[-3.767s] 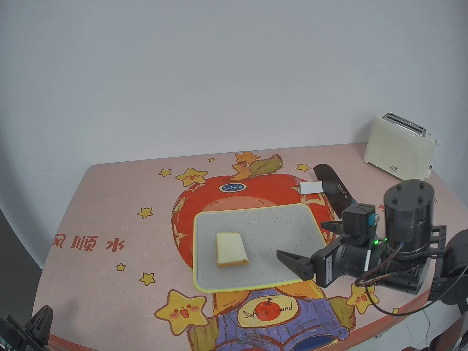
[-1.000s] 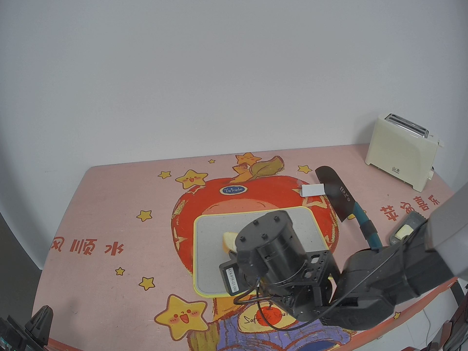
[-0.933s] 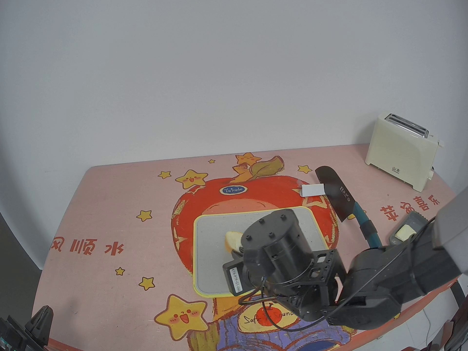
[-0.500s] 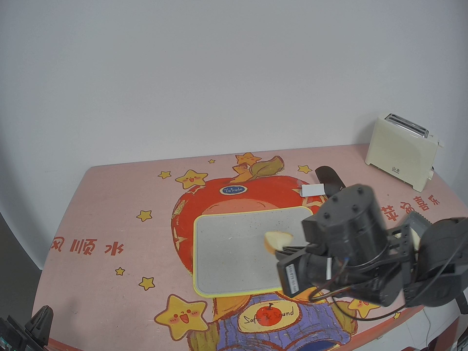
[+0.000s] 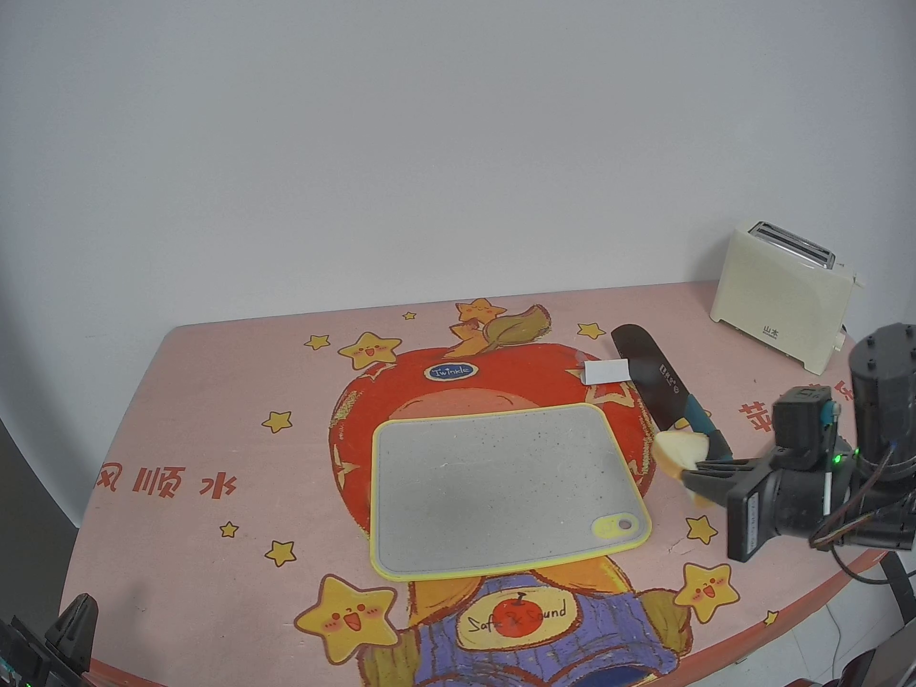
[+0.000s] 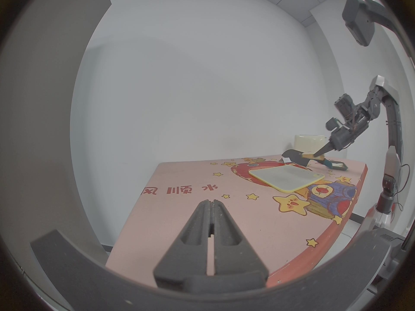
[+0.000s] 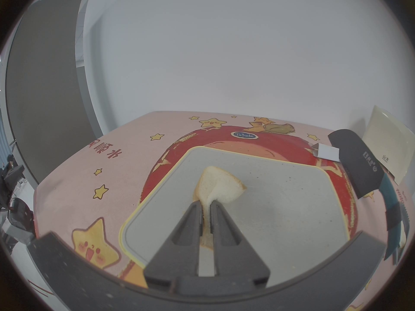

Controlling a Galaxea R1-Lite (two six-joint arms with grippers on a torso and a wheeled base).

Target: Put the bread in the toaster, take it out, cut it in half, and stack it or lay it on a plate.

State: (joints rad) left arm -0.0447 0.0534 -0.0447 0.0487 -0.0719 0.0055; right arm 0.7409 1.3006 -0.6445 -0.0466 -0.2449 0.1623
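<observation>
My right gripper point(image 5: 695, 474) is shut on a pale bread slice point(image 5: 680, 450) and holds it in the air past the cutting board's right edge, above the knife's teal handle point(image 5: 707, 424). The right wrist view has the bread point(image 7: 217, 186) pinched between the closed fingers point(image 7: 193, 221), folded slightly, with the grey cutting board point(image 7: 276, 204) beneath. The cream toaster point(image 5: 780, 296) stands at the table's far right corner, slots up. My left gripper point(image 6: 212, 214) is shut on nothing, off the table's near left corner.
A grey, yellow-rimmed cutting board point(image 5: 506, 489) lies bare at the table's centre. A black-bladed knife point(image 5: 649, 372) lies to its right, blade pointing away, beside a small white card point(image 5: 607, 370). The table's right front edge is close under the right arm.
My right gripper closed on the bread on the cutting board, lifted it, and swung it right, off the board to above the knife handle. The board is now bare.
</observation>
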